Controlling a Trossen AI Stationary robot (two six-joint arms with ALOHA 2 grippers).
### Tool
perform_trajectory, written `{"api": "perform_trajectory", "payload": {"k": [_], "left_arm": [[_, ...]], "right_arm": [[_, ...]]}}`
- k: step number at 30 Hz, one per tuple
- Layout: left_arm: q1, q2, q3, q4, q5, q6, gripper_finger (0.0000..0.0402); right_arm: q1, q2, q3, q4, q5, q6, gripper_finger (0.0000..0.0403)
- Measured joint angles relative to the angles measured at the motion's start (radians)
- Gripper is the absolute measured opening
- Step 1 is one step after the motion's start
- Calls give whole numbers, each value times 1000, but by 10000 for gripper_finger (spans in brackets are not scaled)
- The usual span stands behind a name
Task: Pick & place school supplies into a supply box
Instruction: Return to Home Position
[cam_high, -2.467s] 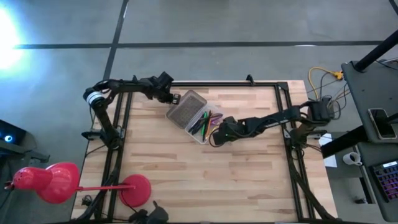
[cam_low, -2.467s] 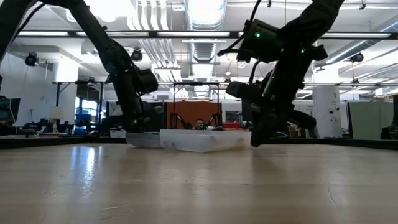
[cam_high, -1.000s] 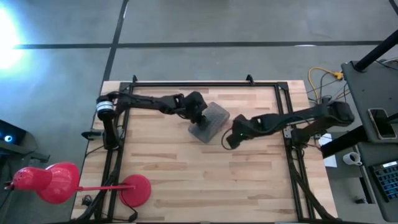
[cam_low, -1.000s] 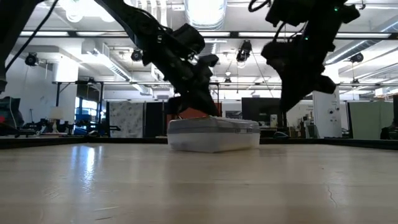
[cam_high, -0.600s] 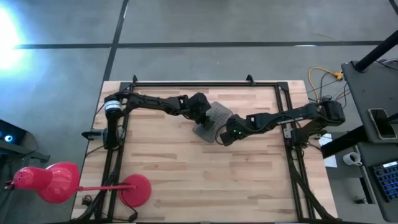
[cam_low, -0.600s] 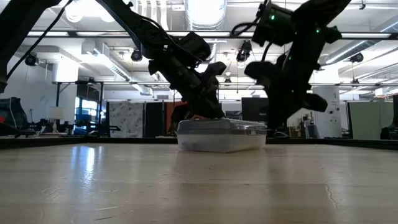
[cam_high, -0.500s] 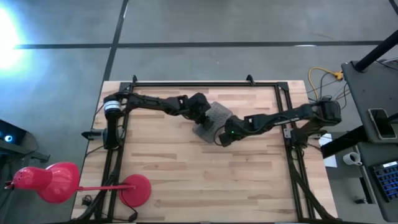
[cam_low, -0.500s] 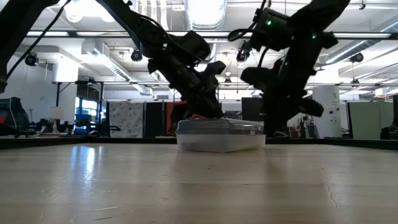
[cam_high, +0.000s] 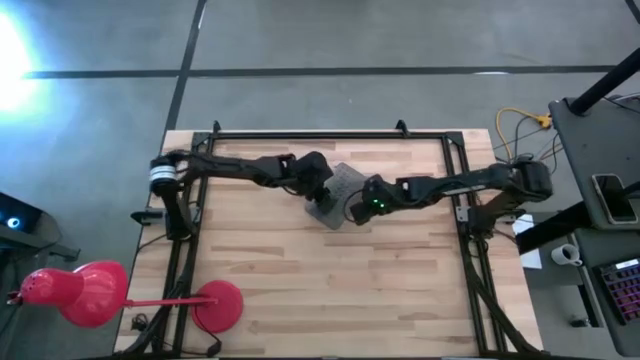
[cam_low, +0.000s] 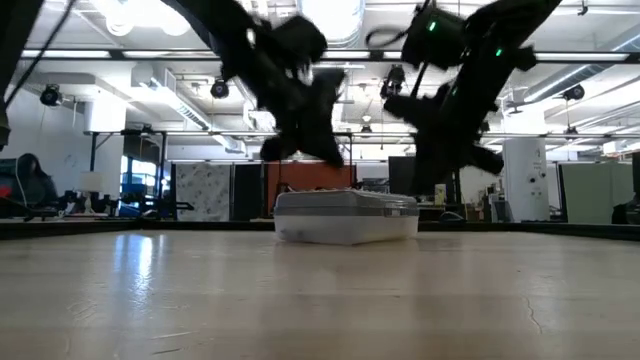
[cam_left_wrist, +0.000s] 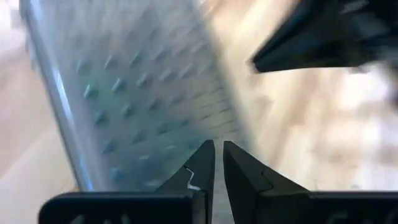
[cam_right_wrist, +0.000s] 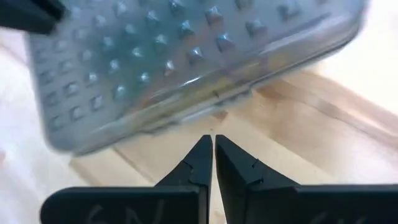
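Lid shut, the supply box (cam_low: 346, 216) sits on the tabletop (cam_high: 300, 275); the left gripper (cam_left_wrist: 219, 157) and right gripper (cam_right_wrist: 213, 150) hover beside it, fingers pressed together.

We find the supply box (cam_high: 340, 186) lying on the counter (cam_high: 330, 290), slightly below the centre of the high view. The left tool (cam_high: 320, 193) hangs at the box's left edge. The right tool (cam_high: 354, 210) hangs just beside its lower right corner.
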Motion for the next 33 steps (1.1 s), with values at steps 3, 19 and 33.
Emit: {"api": "perform_trajectory", "payload": {"k": [3,19,33], "left_arm": [[-23,-103,0,20,2,51,17],[-124,-678,-51,51,-19,136,17],[-319,-1033,-788,727,-163,90,17]], "right_arm": [[14,-113,0,-16,10,-99,13],[17,-850,168,-61,-64,-436,13],[184,-991,-449,609,-153,-357,13]]}}
